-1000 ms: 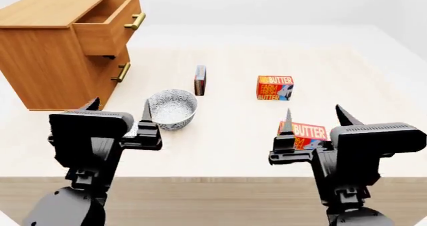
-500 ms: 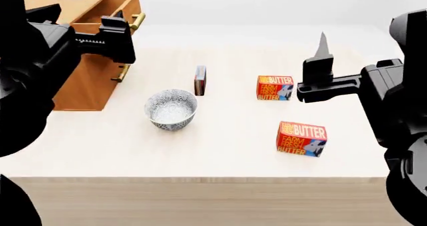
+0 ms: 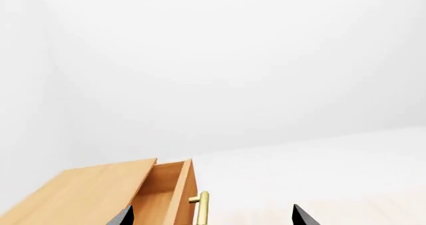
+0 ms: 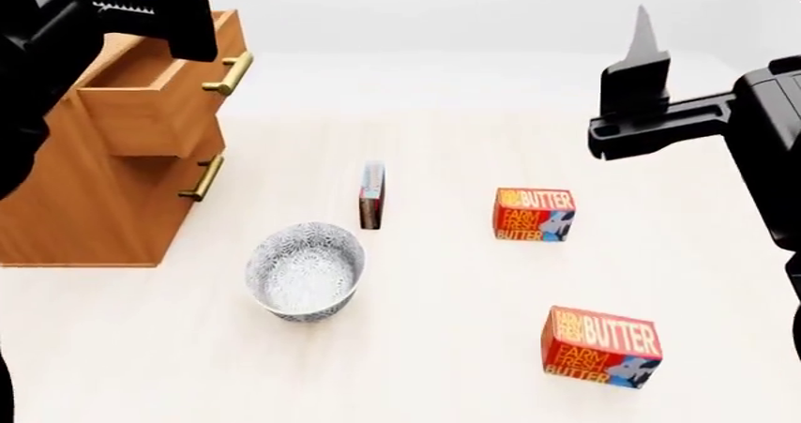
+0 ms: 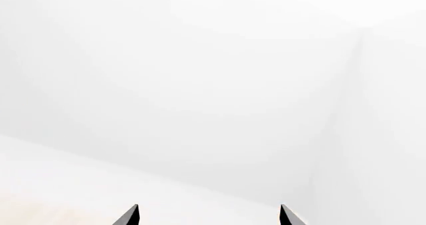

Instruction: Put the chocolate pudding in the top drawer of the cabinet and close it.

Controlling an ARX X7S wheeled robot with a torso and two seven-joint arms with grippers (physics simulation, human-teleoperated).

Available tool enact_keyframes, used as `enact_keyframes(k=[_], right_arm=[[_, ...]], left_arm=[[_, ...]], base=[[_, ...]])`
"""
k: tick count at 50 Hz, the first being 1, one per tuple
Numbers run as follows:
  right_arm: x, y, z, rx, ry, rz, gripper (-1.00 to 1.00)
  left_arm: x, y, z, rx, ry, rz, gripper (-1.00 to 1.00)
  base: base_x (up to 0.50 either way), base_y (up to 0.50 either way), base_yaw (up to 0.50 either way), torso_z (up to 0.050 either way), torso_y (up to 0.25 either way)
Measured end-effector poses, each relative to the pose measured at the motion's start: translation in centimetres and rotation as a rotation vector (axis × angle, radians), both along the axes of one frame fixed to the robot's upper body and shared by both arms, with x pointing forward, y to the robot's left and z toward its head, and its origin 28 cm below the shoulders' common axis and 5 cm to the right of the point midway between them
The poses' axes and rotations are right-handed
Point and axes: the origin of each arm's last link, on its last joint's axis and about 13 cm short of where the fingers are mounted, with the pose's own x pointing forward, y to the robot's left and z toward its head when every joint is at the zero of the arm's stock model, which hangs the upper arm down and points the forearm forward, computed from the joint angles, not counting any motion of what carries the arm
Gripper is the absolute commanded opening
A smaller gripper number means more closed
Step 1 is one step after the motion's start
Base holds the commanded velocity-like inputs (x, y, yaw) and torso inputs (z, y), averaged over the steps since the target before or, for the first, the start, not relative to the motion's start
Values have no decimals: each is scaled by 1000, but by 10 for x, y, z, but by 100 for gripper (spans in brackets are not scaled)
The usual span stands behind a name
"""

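blue, red-brown chocolate pudding point(image 4: 371, 195) upright

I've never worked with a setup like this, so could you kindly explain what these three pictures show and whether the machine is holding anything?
They are simulator renders of a two-armed robot. The wide picture comes from its head camera; the other two come from cameras near each gripper, which show only the black fingertips spread apart, so the left gripper and right gripper are both open and empty. On the pale table stand a wooden cabinet with its top drawer pulled open, a patterned bowl, two red butter boxes, and the chocolate pudding, a thin box standing on edge beyond the bowl. Both arms are raised high, touching nothing.
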Motion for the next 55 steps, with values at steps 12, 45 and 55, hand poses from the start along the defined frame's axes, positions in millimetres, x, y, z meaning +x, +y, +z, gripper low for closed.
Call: enact_keyframes(k=[12,45,55], right_arm=[[-1,-1,2,-4,-7,-3,100],[0,-4,3,-2,-15,-15,100],[2,-4,0,0,-11,-18,100]], left_arm=[[2,2,2,7,1,7,100],[10,1,2,14,52,3,100],[29,2,6,4,169,6,100]], base=[[500,0,0,0,1],[304,0,0,0,1],[0,0,0,0,0]])
